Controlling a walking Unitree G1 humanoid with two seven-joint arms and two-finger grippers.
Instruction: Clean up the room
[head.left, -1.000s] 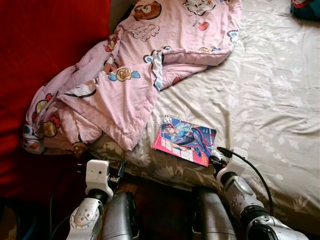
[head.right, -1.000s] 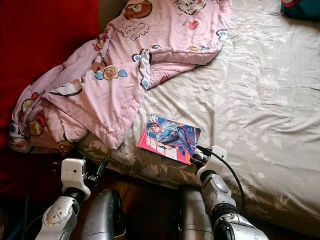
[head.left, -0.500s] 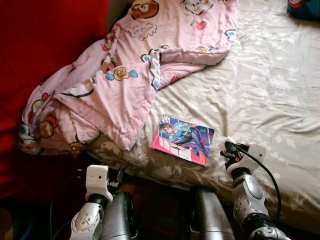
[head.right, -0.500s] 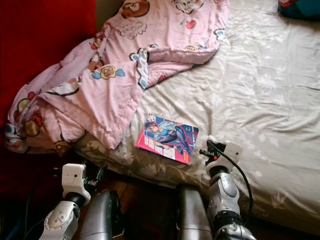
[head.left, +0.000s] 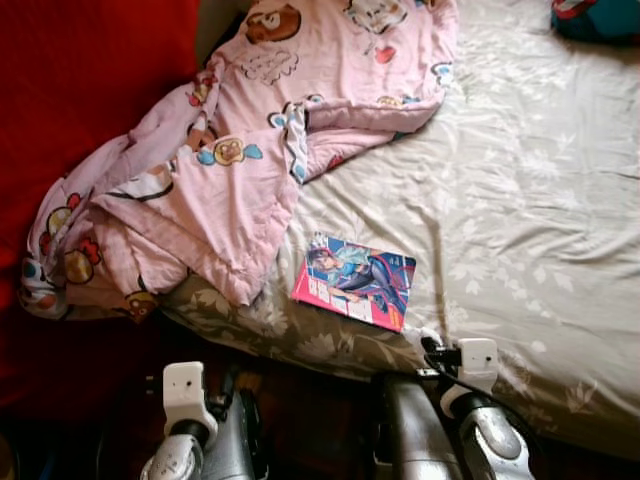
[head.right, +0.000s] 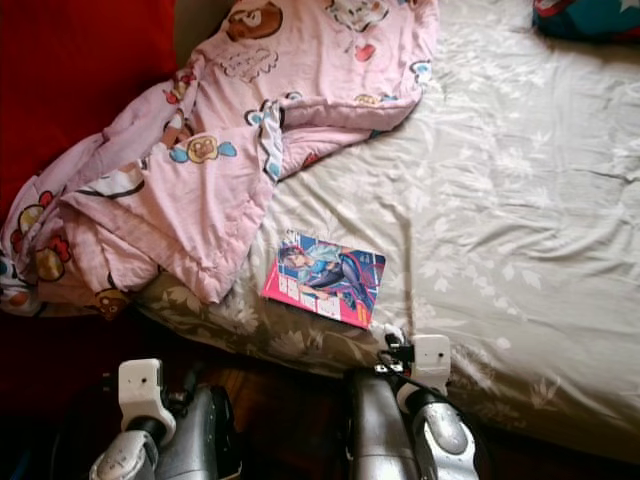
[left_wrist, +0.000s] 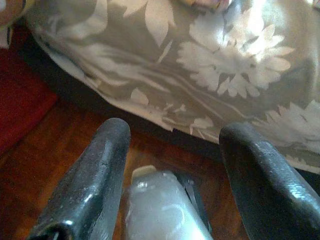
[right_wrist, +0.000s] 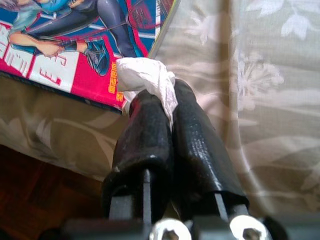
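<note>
While my right gripper (right_wrist: 165, 107) sat at the near edge of the bed (head.left: 540, 200), its two black fingers (right_wrist: 145, 145) were pressed together on a small crumpled white tissue (right_wrist: 145, 75), which stuck out past the tips. Just beyond the tissue lay a comic book (head.left: 355, 281) with a pink and blue cover, flat on the floral sheet close to the mattress edge; the tissue showed against the book's corner, though I could not tell if they touched. My left gripper (left_wrist: 175, 150) hung lower, below the side of the mattress and above the wooden floor (left_wrist: 65, 150), its fingers (left_wrist: 95, 175) spread apart with nothing between them. Farther up the bed, a pink blanket (head.left: 230, 160) printed with cartoon figures lay bunched and spilling off the left side against a red surface (head.left: 90, 70). At the far right corner was part of a blue-green object (head.left: 600, 18).
</note>
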